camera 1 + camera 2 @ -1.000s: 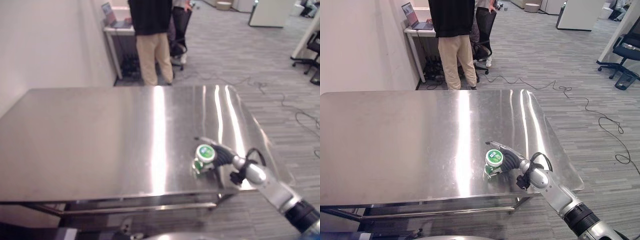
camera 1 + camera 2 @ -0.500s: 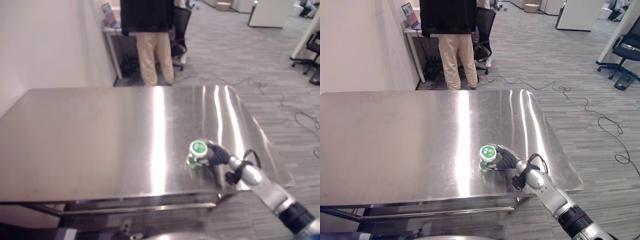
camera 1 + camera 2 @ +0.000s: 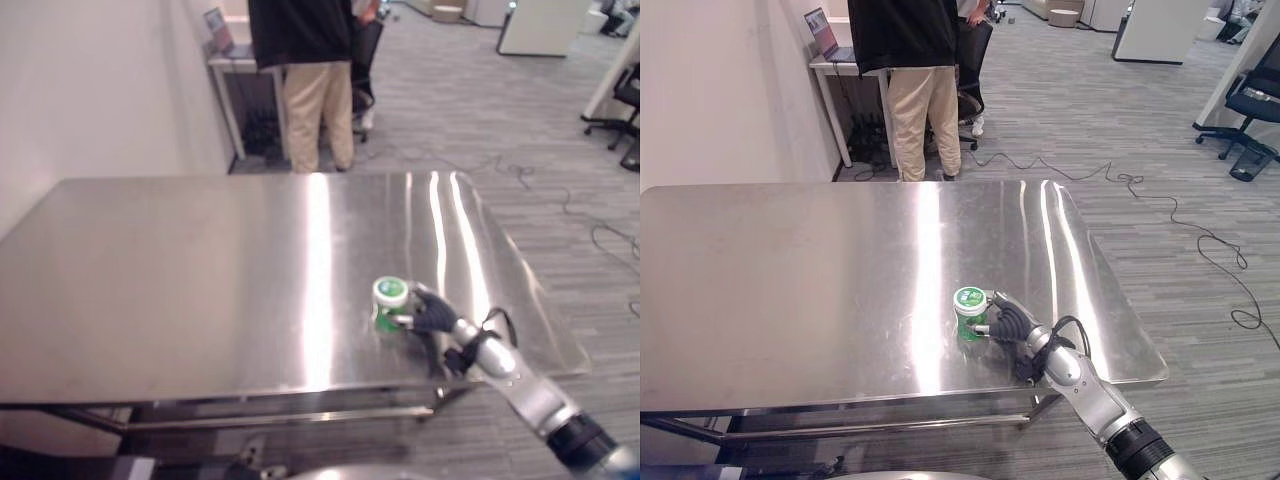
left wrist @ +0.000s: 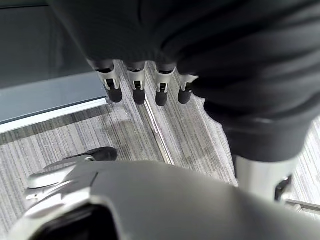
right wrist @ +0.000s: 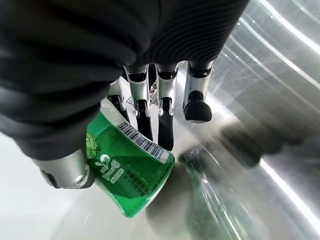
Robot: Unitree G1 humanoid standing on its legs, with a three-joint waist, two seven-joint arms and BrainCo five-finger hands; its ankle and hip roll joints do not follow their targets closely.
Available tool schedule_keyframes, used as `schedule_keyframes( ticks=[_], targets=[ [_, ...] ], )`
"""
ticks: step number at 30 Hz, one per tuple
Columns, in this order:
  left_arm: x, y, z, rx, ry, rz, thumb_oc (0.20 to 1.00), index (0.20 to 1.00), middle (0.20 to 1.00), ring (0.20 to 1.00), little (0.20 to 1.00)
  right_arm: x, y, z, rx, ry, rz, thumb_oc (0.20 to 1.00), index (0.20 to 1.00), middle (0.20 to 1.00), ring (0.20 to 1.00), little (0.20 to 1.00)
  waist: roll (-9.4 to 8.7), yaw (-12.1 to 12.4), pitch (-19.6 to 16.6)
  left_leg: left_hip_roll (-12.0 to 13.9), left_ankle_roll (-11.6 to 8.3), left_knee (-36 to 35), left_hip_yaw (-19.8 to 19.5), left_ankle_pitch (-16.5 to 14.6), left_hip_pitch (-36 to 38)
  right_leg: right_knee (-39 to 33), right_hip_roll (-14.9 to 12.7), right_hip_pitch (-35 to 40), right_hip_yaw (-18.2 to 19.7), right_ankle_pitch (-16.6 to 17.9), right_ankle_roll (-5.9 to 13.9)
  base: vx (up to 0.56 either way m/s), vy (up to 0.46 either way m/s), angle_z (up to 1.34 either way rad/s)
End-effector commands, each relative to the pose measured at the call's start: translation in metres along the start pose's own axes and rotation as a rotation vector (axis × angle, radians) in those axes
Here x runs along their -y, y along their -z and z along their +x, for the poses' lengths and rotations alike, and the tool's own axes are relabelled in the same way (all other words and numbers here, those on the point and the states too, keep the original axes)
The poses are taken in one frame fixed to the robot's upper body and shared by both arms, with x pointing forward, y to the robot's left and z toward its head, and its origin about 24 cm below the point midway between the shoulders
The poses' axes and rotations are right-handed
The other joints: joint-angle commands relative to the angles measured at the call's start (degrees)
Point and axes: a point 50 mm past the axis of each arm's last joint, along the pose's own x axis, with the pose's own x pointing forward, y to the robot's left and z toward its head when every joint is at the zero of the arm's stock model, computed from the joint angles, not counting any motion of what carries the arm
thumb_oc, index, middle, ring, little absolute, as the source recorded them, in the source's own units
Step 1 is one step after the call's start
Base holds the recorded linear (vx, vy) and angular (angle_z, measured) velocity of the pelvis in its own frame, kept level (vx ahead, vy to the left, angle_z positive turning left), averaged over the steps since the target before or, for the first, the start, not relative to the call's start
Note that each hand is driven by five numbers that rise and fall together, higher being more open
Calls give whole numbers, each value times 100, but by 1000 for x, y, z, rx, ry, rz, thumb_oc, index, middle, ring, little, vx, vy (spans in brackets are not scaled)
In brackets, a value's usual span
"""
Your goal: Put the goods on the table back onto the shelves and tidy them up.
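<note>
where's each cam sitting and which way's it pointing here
Left eye view: head camera looking down on the steel table; right hand grips a small green white-lidded container.
Right eye view: same scene from slightly aside; a person stands beyond.
Left wrist view: along the left hand, straight fingers over striped carpet.
Right wrist view: fingers curled on the container.
Eye views and right wrist share container and table.

Person (image 3: 910, 70) standing at desk (image 3: 840, 62) with laptop (image 3: 823, 30) (beyond table); office chair (image 3: 1257, 105) right.
</note>
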Motion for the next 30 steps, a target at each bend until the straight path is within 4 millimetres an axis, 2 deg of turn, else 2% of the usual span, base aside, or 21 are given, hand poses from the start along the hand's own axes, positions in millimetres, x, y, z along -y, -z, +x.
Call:
schedule_keyframes(
  ticks=[1,12,21,30],
  targets=[
    [-2,-26,9,64,-3,69,1000,1000,1000,1000,1000,13,-9,6,52,72,-6,200,200,200,200,200,-84,220,61,-22,195,43,231,-461,116,96,-652,55,170,25,419,0,0,0],
    [-2,-30,9,82,-15,87,1000,1000,1000,1000,1000,19,-11,6,64,186,39,200,200,200,200,200,-63,222,66,-28,204,43,227,-479,136,90,-658,60,168,19,422,0,0,0],
    [-6,-31,9,83,-39,82,1000,1000,1000,1000,1000,55,-42,7,215,385,55,200,200,200,200,200,-53,243,61,-47,224,43,228,-496,147,95,-667,67,171,25,427,0,0,0],
    [-8,-30,10,72,-57,81,1000,1000,1000,1000,1000,62,-56,6,289,422,129,200,200,200,200,200,-54,258,46,-85,257,43,221,-545,173,137,-700,70,192,25,450,0,0,0]
  ],
)
